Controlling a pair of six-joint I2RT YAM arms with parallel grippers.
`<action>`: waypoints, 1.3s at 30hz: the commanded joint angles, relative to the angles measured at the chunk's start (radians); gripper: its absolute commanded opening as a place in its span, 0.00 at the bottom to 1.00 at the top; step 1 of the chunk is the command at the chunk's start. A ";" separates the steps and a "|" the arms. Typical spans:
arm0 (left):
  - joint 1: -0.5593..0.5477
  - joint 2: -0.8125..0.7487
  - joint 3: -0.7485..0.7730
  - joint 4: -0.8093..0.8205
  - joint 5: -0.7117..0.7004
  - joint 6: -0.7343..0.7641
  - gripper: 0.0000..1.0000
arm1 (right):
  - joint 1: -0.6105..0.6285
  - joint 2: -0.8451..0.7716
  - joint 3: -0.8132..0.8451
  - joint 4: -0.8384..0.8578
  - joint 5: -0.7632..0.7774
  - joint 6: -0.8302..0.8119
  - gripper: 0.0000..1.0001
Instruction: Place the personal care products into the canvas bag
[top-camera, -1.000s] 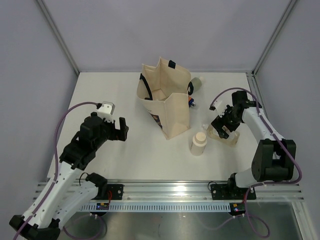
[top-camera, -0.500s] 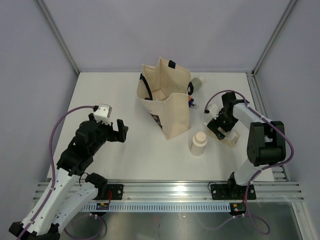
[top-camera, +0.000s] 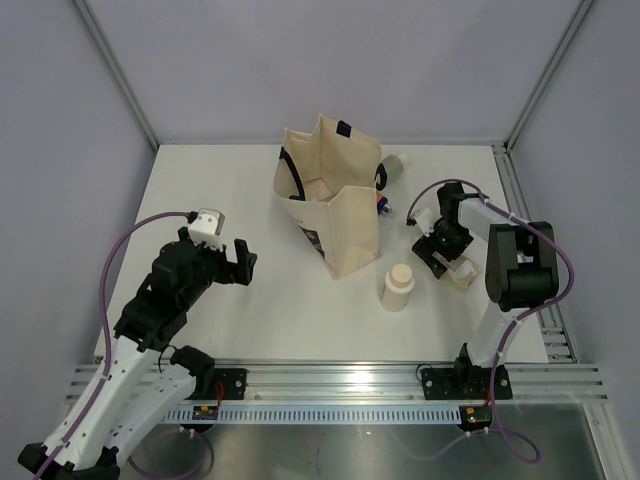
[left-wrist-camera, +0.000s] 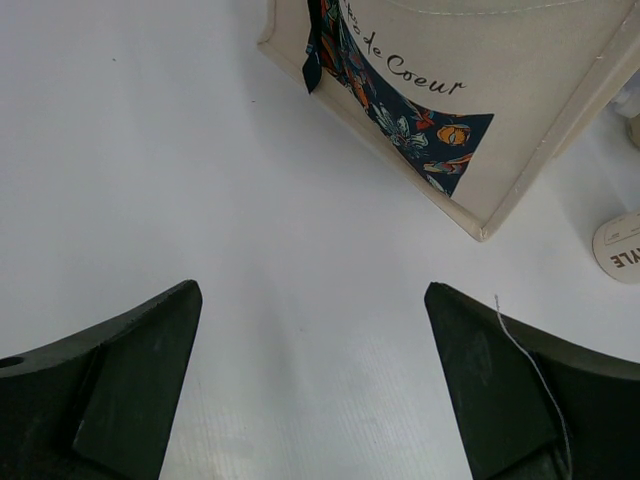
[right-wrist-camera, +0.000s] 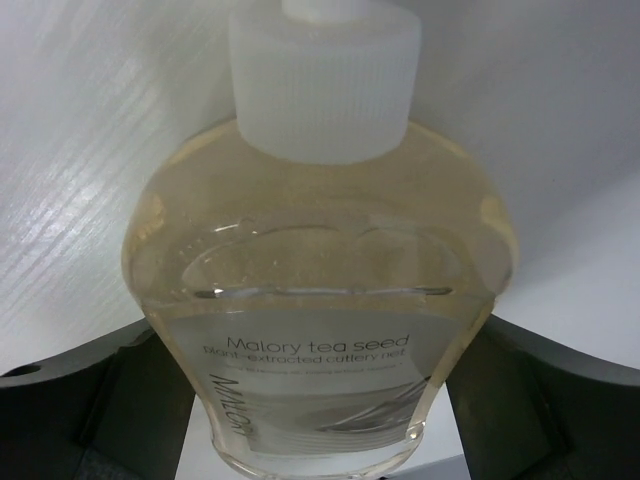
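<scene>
The canvas bag (top-camera: 335, 215) stands upright and open at the table's middle; its dark print shows in the left wrist view (left-wrist-camera: 400, 110). A short beige bottle (top-camera: 398, 286) stands to its front right. A sage-green bottle (top-camera: 392, 167) lies behind the bag. A clear amber-filled bottle (top-camera: 461, 276) with a white cap lies flat on the table at the right. My right gripper (top-camera: 447, 255) is low over it, and it fills the right wrist view (right-wrist-camera: 320, 300) between wide-apart fingers (right-wrist-camera: 100, 410). My left gripper (top-camera: 238, 262) is open and empty, left of the bag.
A small blue and red item (top-camera: 384, 206) lies against the bag's right side. The beige bottle's lower end shows at the right edge of the left wrist view. Grey walls close the table on three sides.
My right arm has folded in and lowered over the amber bottle. My left arm has hardly moved, its gripper still open.
</scene>
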 joint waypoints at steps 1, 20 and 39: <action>0.003 -0.001 0.000 0.054 0.007 0.017 0.99 | 0.009 0.029 0.057 -0.025 -0.015 0.039 0.92; 0.003 -0.007 -0.002 0.049 -0.011 0.014 0.99 | -0.263 -0.100 0.111 -0.065 -0.491 0.300 0.00; 0.003 -0.018 -0.005 0.054 -0.036 0.014 0.99 | -0.308 -0.308 0.324 -0.049 -1.031 0.438 0.00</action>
